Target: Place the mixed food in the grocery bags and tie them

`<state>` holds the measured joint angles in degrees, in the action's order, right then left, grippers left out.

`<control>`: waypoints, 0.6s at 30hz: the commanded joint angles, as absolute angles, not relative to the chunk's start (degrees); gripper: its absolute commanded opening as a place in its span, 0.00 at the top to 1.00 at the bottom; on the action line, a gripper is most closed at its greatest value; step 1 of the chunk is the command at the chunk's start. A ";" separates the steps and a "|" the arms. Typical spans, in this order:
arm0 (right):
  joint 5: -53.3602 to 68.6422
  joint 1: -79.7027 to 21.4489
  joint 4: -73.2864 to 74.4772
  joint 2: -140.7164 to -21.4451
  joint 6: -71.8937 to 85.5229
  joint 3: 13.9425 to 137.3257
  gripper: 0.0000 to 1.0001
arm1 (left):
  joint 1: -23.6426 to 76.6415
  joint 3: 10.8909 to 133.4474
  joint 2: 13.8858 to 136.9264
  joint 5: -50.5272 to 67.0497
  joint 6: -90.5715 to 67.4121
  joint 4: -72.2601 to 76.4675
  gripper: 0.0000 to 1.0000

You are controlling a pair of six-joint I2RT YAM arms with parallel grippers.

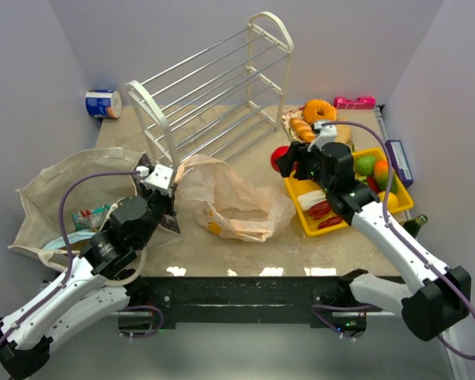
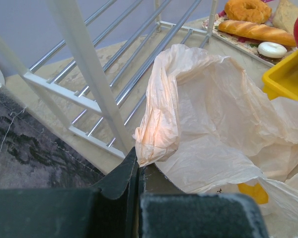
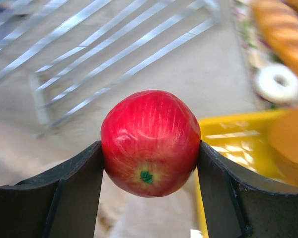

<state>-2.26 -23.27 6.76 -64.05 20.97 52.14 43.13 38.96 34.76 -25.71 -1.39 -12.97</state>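
Observation:
My left gripper (image 1: 163, 188) (image 2: 137, 159) is shut on a bunched edge of the translucent peach-pink plastic bag (image 1: 239, 199) (image 2: 213, 109) and holds it up. A yellow item (image 1: 214, 228) (image 2: 252, 192) shows through the bag. My right gripper (image 1: 286, 162) (image 3: 150, 148) is shut on a red toy apple (image 1: 280, 155) (image 3: 150, 141), held above the table between the bag and the yellow tray (image 1: 399, 208) (image 3: 238, 144). The beige cloth tote (image 1: 59, 190) lies at the left with snack packets (image 1: 90, 216) inside. A green fruit (image 1: 365, 165) and an orange fruit (image 1: 381, 171) sit in the tray.
A white wire rack (image 1: 214, 87) (image 2: 89, 64) lies tilted behind the bag. Bread loaves and a donut (image 1: 317, 111) (image 2: 248, 10) sit at the back right. The red lobster (image 1: 323, 210) is in the tray. A blue can (image 1: 103, 104) lies on its side at the back left.

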 commanded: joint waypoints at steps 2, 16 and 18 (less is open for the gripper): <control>7.99 -37.07 5.01 -60.73 18.81 57.92 0.98 | 42.71 38.85 34.45 -25.22 -1.41 -11.25 1.00; -3.51 -55.02 9.84 -74.97 22.41 63.46 0.96 | 42.71 38.58 34.45 -25.31 -1.23 -11.16 1.00; -6.23 -55.02 10.98 -75.59 23.55 63.46 0.93 | 42.80 38.58 34.19 -25.31 -1.23 -11.07 1.00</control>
